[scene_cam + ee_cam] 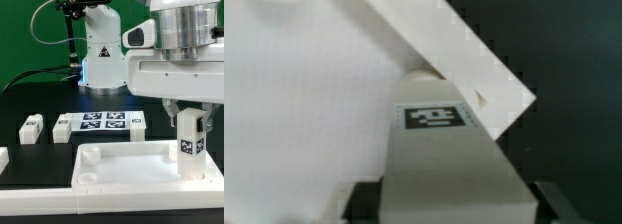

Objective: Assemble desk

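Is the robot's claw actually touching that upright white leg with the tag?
Touching. The wrist view shows the leg filling the gripper, with no gap at either finger.

No readable text — none anywhere

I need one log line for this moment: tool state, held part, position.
tool: shut on leg | leg: upright at tabletop corner, exterior view's right | seating: cannot tell

White arm (101, 48), boxy white end effector (190, 120), black cables (42, 28).
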Robot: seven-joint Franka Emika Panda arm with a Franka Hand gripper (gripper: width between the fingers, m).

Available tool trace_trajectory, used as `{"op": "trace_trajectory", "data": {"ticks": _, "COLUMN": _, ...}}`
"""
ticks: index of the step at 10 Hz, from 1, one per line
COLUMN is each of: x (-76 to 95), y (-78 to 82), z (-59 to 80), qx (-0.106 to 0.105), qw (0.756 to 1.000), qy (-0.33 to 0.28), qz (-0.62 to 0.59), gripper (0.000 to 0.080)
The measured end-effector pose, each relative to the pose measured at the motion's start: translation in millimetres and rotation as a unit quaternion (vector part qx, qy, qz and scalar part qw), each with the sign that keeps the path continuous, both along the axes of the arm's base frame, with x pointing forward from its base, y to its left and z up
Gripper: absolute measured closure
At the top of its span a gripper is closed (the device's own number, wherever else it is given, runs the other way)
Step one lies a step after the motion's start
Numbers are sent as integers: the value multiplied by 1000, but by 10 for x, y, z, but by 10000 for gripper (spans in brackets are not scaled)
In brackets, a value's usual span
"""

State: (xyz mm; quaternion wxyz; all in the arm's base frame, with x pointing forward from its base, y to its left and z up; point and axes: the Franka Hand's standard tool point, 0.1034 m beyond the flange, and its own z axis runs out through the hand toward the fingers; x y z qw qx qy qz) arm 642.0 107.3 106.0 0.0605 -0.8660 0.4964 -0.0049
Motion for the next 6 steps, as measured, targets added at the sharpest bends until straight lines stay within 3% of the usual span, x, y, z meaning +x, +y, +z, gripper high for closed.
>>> {"op": "trace_trajectory", "data": {"ticks": 2, "x": -4, "y": -27, "z": 4, "qx": 39, "qw": 987, "qy": 14, "qz": -157, "gripper": 509}}
{"op": "trace_trajectory", "data": {"ticks": 5, "x": -12, "y": -14, "z": -4, "qx": 44, "qw": 984, "qy": 17, "qz": -170, "gripper": 493}}
{"op": "trace_trajectory", "data": {"ticks": 6, "x": -12, "y": -12, "z": -5, "qx": 42, "qw": 986, "qy": 16, "qz": -161, "gripper": 310}}
